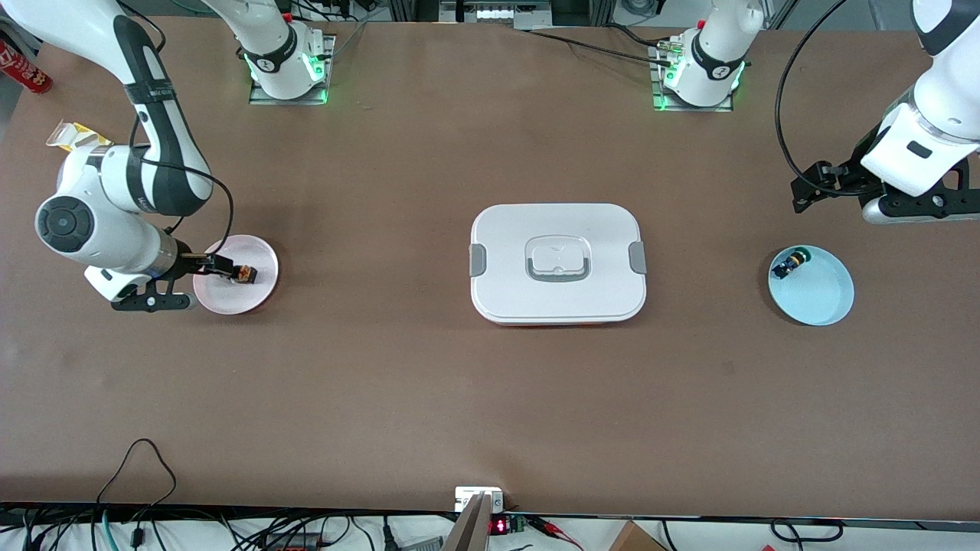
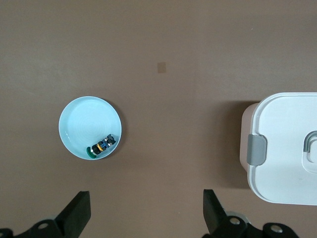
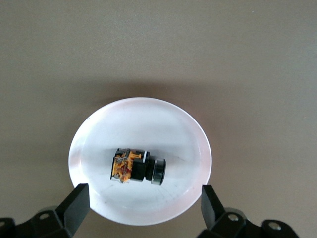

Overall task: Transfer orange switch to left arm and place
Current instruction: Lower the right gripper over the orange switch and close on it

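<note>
The orange switch (image 3: pixel 137 166) lies on its side on the pink plate (image 3: pixel 148 124), directly below the right gripper (image 3: pixel 141 208). The gripper's fingers are spread wide, wider than the switch but narrower than the plate, and they hold nothing.

Handling, as a judgement: the switch is a small, rigid plastic part, very light and unlikely to deform. Its round end could roll or twist out of a loose pinch. Take hold across the squared black body, between the orange face and the round end, with the fingers closing on its flat sides. The plate is shallow and may slide if a fingertip catches its rim.

The box (image 1: pixel 558 263) sits mid-table, between the two grippers, and any hand-over path must go round it or over it.

The left gripper (image 2: pixel 146 210) waits, wide open and empty, over bare table beside the blue plate (image 2: pixel 79 121), which carries the blue switch (image 2: pixel 101 146).

View differences: the right wrist view shows the switch's orientation and the finger spread, which the front view hides under the wrist. The front view alone shows both plates and the box together. The left wrist view shows the box's grey clip (image 2: pixel 257 149).
</note>
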Controlling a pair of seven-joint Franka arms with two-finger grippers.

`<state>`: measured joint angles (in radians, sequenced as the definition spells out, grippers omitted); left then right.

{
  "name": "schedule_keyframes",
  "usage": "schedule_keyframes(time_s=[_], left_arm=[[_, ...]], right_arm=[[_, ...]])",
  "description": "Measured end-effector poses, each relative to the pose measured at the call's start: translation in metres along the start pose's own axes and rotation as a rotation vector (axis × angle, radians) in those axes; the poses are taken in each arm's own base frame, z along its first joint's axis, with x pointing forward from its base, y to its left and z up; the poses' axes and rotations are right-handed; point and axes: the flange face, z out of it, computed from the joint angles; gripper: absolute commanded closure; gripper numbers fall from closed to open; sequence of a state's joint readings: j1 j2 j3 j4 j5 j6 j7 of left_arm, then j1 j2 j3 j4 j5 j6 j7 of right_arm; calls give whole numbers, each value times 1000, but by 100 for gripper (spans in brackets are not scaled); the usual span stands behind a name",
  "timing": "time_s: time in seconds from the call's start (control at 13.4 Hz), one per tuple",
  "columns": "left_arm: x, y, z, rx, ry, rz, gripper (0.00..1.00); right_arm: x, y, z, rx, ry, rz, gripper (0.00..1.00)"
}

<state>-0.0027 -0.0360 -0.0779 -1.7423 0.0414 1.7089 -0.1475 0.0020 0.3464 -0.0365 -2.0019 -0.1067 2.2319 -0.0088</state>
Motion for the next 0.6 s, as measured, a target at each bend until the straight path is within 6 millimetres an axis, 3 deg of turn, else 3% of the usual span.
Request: schedule_keyframes(time_s=[0.6], left_arm=[[0, 0, 1, 0, -1, 0, 0]], right_arm=[[-3, 0, 56, 9, 11, 91, 0]])
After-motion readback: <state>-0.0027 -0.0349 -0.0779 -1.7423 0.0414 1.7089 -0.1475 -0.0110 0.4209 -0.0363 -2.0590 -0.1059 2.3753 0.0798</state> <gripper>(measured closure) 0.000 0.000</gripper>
